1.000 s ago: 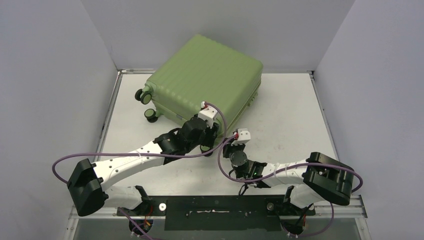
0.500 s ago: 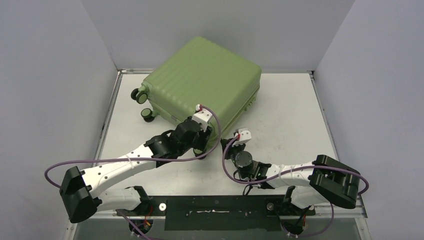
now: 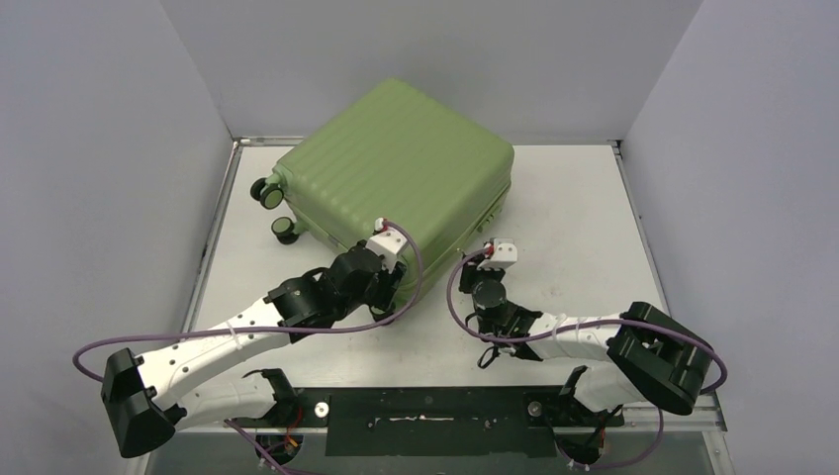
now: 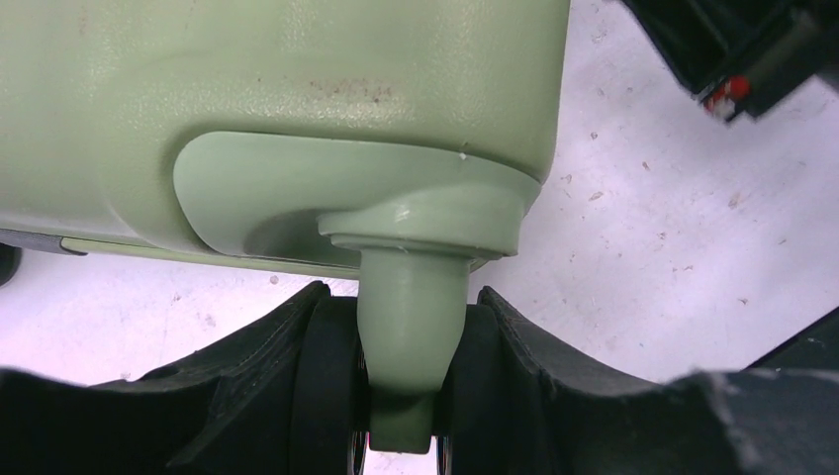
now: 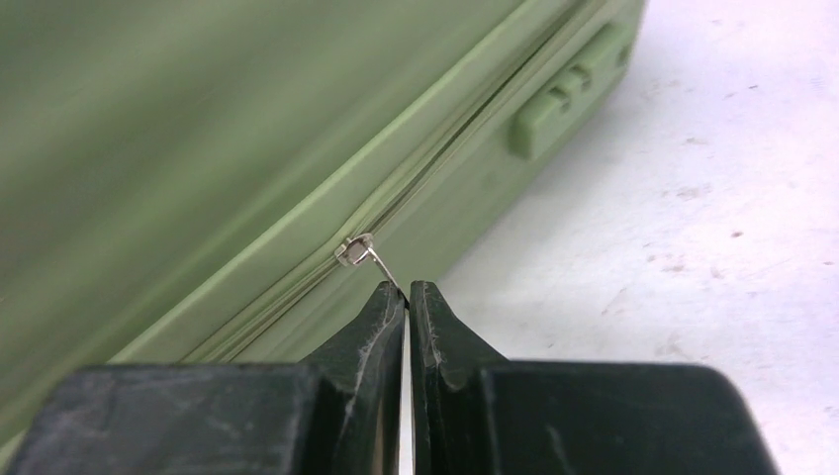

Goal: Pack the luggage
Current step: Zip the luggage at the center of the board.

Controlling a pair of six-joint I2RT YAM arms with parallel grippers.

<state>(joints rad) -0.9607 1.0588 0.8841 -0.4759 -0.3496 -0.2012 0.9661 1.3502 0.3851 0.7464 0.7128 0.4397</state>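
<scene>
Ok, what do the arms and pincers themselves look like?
The left arm and right arm have white links, black joint housings and a trailing purple cable. Each wrist carries a white camera box with red marks. The left pincer and right pincer have matte black tapered fingers.

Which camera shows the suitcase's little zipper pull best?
Right wrist view: the zipper pull sits close-up, pinched by the right end effector. Top view: too small to see. Left wrist view: only a caster wheel.

You have the luggage [image 3: 396, 163] lying flat at the back left of the table [image 3: 574, 208]. Your left gripper [image 4: 401, 376] straddles the caster [image 4: 408, 287] at its near corner. To the right of that, your right gripper [image 5: 408, 297] meets the zipper pull [image 5: 368, 255] on the side.
</scene>
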